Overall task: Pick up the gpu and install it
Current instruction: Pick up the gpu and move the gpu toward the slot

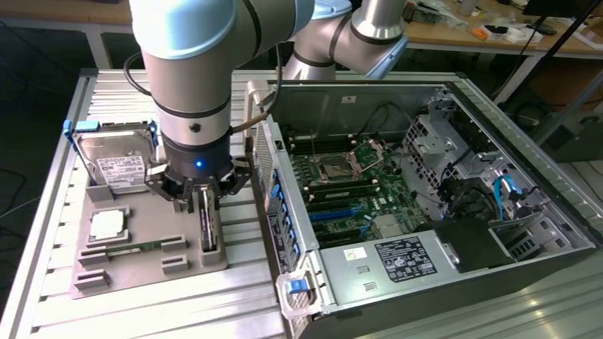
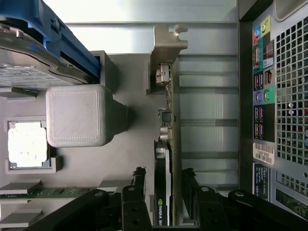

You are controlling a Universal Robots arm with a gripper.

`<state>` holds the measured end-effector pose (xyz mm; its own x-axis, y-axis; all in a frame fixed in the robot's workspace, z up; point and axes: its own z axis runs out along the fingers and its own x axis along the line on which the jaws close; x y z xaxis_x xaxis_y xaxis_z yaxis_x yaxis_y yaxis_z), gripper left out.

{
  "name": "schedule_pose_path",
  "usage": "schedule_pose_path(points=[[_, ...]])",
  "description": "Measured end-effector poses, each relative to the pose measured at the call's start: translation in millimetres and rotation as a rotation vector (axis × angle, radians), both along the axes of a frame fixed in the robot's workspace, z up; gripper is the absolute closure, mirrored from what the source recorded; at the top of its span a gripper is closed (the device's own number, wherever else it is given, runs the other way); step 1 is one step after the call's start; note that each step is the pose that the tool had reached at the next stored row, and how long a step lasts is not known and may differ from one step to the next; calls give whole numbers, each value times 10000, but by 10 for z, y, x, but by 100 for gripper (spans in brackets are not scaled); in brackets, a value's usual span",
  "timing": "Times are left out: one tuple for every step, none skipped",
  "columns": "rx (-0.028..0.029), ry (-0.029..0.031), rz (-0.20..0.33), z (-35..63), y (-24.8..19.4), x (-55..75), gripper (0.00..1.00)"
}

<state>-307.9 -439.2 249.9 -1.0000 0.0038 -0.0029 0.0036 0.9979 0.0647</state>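
Note:
The gpu (image 1: 208, 232) stands on its long edge in a slot at the exterior view's right side of the grey holder plate (image 1: 141, 272). In the wrist view the gpu (image 2: 167, 134) is a thin card with a black cooler and a silvery end bracket (image 2: 168, 48). My gripper (image 1: 205, 201) hangs straight above it, pointing down. The gripper (image 2: 163, 183) is open, and its black fingers (image 2: 138, 180) straddle the card with a gap on each side. The open computer case (image 1: 527, 233) lies at the exterior view's right, with its motherboard (image 1: 349, 183) and blue slots showing.
On the holder plate sit a silver hard drive in a blue frame (image 1: 118, 166), a processor chip (image 1: 109, 224) and a green memory stick (image 1: 132, 248). A grey block (image 2: 79, 115) of the holder stands close beside the card. The case's rear panel (image 2: 274, 110) lies near on the other side.

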Motion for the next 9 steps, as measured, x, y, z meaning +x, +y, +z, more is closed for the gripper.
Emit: schedule_pose_path(points=[[0,0,0,0,0,0,56],[0,0,0,0,0,0,56],[2,0,0,0,0,0,56],[18,1,-1,0,0,-1,56],[65,1,-1,0,0,0,56],[118,-1,0,-2,0,0,56],[194,1,0,-3,0,0,58],[257,1,-1,-4,1,0,58],[318,0,-1,-5,0,0,58]])
